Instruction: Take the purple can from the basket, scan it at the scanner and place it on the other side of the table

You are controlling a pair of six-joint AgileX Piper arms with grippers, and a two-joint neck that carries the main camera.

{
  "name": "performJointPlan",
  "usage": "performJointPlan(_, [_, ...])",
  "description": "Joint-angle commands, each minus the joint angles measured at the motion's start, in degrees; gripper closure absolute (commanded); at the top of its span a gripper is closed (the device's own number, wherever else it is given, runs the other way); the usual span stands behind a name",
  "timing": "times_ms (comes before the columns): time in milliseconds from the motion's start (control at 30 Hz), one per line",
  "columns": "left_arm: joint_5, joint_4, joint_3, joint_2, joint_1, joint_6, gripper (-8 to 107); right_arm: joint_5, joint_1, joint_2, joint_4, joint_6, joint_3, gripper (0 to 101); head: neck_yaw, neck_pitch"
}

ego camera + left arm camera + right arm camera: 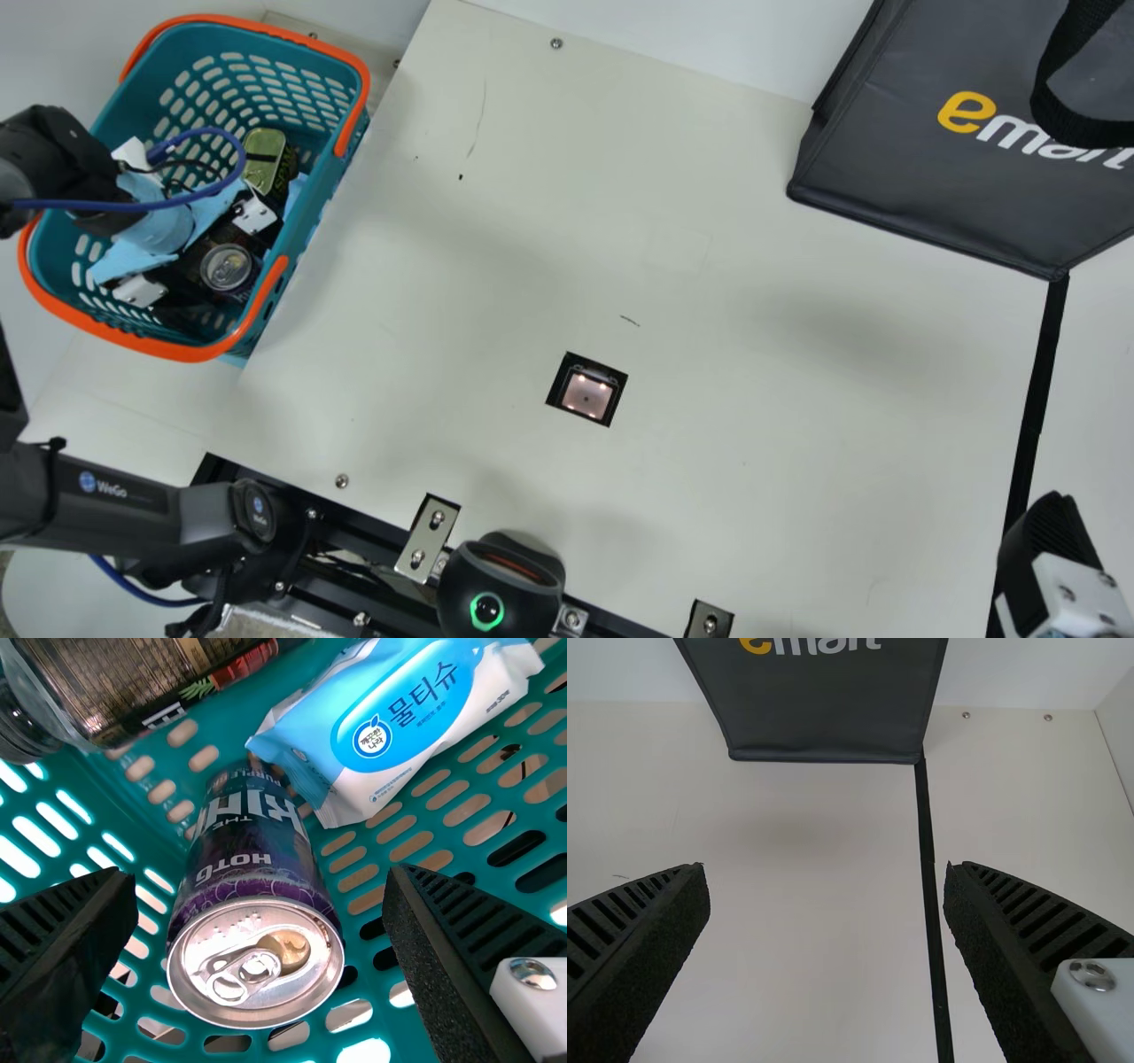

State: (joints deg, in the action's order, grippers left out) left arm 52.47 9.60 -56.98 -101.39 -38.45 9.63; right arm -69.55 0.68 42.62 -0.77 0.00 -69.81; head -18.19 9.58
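Orange-rimmed basket (182, 352) around it, the left hand (221, 273) gapes with room beside the purple can (252, 859), right hand (1052, 542) unclenched too

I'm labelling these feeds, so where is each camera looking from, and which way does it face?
Main view: on the neck, looking down at the table; left arm and the end of the right arm at its edges.
Left wrist view: on that wrist, facing into the basket at the purple can; its jaws, apart.
Right wrist view: on that wrist, facing the table and dark bag; its jaws, apart.
Main shares basket with left wrist, bag with right.
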Motion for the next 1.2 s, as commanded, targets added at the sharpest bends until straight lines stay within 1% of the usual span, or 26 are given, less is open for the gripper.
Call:
performJointPlan(0, [0.11,0.09,0.09,-0.19,0.09,0.24,9,0.00,0.00,0.00,0.00,0.00,0.00,6,-0.23,-1.66])
performJointPlan(67, [0.16,0.10,0.11,-0.41,0.13,0.57,9,0.00,0.00,0.00,0.00,0.00,0.00,6,-0.23,-1.66])
performJointPlan(533, [0.56,-0.29,-0.16,-0.50,-0.16,1.78,102,0.00,0.00,0.00,0.00,0.00,0.00,6,-0.23,-1.66])
performJointPlan(567, [0.68,-0.31,-0.24,-0.25,-0.26,1.76,107,0.00,0.00,0.00,0.00,0.00,0.00,6,-0.23,-1.66])
performJointPlan(833, [3.27,0.75,-2.46,2.89,-1.21,0.99,107,0.00,0.00,0.00,0.00,0.00,0.00,6,-0.23,-1.66])
performJointPlan(1167, [8.66,1.96,-8.08,7.42,-2.13,0.33,107,0.00,0.00,0.00,0.00,0.00,0.00,6,-0.23,-1.66])
